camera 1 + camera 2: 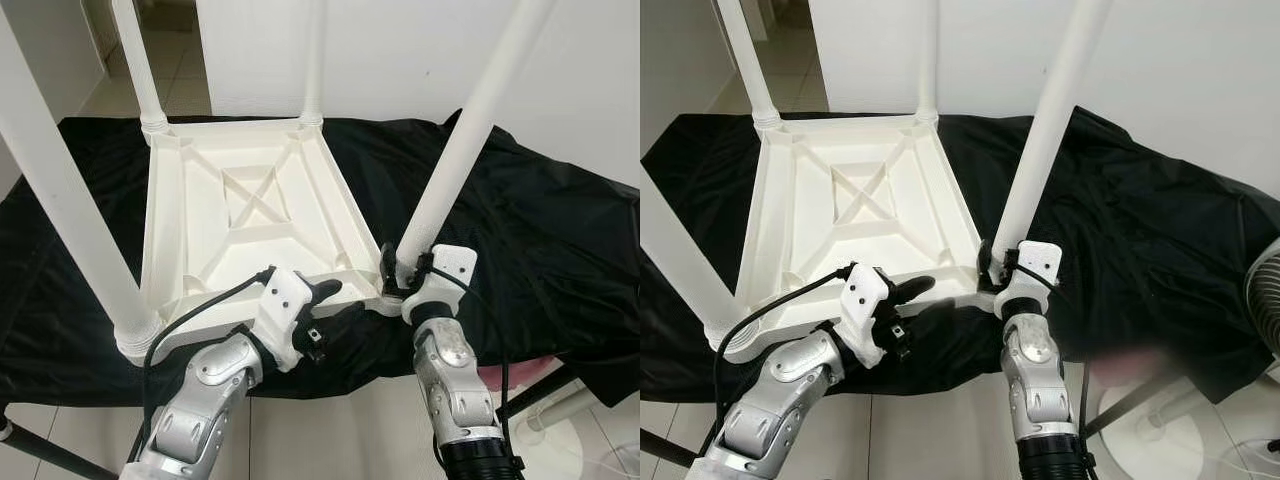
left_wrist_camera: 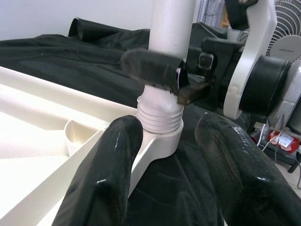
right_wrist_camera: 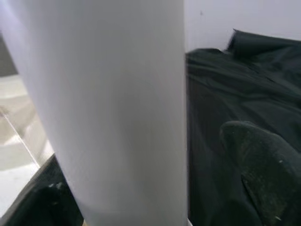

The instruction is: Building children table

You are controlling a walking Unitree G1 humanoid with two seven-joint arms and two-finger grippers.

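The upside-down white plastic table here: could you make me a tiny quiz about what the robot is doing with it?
1. True or false: the white plastic table lies upside down on a black cloth.
2. Which gripper is around the white tubular leg near its base? A) left B) right
3. How many legs stand on the table?

Key: 1 true. 2 B: the right gripper is open around it; the left gripper is open beside the corner. 3 four.
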